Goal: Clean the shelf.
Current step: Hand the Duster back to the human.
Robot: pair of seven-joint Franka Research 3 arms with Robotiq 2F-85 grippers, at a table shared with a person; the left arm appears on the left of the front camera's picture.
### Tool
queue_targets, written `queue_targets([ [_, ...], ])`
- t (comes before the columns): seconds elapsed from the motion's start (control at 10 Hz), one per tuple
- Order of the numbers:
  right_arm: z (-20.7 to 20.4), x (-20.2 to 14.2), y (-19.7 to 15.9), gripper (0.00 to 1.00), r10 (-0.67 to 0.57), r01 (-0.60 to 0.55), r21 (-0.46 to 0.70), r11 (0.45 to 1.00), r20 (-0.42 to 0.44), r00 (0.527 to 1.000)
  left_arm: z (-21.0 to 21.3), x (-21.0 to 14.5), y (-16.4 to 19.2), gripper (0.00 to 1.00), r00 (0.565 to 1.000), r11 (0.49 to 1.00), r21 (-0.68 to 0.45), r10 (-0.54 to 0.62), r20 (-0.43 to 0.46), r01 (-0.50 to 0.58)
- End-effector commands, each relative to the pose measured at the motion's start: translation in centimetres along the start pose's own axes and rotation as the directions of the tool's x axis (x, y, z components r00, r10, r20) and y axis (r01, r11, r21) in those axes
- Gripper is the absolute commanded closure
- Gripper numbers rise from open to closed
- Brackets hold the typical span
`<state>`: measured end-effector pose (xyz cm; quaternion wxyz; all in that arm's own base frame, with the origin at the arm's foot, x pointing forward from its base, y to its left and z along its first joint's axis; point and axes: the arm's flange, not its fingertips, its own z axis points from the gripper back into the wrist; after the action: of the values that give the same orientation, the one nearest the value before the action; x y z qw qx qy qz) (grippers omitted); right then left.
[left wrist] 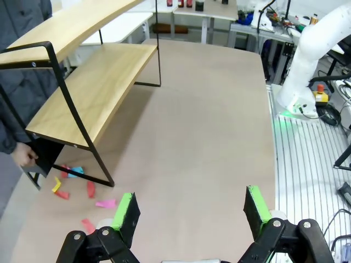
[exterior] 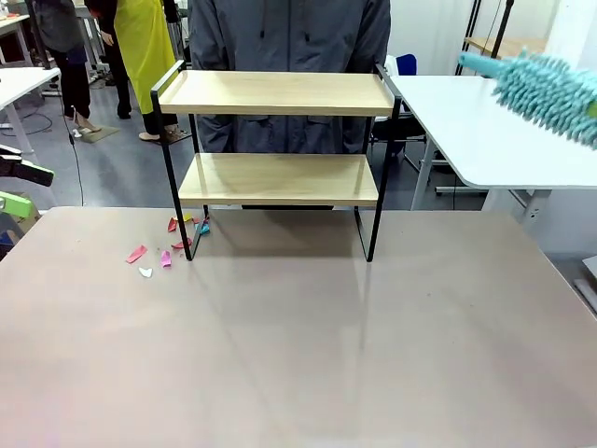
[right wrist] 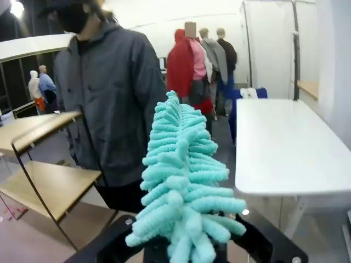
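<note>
The shelf (exterior: 275,93) stands at the far middle of the table, and both of its light wooden boards are bare. In the left wrist view the shelf (left wrist: 93,93) is up and to the left of my left gripper (left wrist: 192,213), which hangs open and empty above the table. Small pink, red, yellow and blue paper scraps (exterior: 168,247) lie on the table by the shelf's left foot; they are the scraps (left wrist: 82,189) just ahead of my left fingers. My right gripper (right wrist: 184,252) is shut on a fluffy teal duster (right wrist: 184,181), held high at the right, apart from the shelf; the duster (exterior: 546,89) hides its fingertips.
A person in a grey jacket (exterior: 289,37) stands right behind the shelf, one hand (left wrist: 24,156) low near its left leg. A white table (exterior: 485,131) adjoins at the back right. The brown table (exterior: 298,345) spreads wide in front of the shelf.
</note>
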<state>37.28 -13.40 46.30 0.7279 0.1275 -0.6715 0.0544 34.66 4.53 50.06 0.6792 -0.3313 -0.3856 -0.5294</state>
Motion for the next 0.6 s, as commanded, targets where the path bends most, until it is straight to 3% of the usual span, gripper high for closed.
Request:
queue_targets([
  [0.0, -0.8, -4.3, -0.1, 0.83, -0.011, 0.010, -0.069, 0.998, -0.004, 1.000, -0.1, 0.3, 0.0, 0.00, 1.000, 1.000, 0.013, -0.003, 0.020, 0.003],
  [0.3, -0.2, -7.5, 0.6, 0.83, -0.051, 0.051, -0.039, 0.998, 0.000, 0.999, -0.1, 0.3, 0.0, 0.00, 1.000, 1.000, 0.013, -0.003, 0.020, 0.003],
  [0.4, -0.5, -7.5, 1.1, 0.83, -0.111, 0.114, 0.096, 0.989, -0.030, 0.993, -0.1, 0.3, 0.0, 0.00, 1.000, 1.000, 0.013, -0.003, 0.020, 0.003],
  [0.5, -1.8, -6.2, -1.2, 0.83, -0.084, 0.083, -0.033, 0.996, -0.052, 0.995, -0.1, 0.3, 0.0, 0.00, 1.000, 1.000, 0.013, -0.003, 0.020, 0.003],
])
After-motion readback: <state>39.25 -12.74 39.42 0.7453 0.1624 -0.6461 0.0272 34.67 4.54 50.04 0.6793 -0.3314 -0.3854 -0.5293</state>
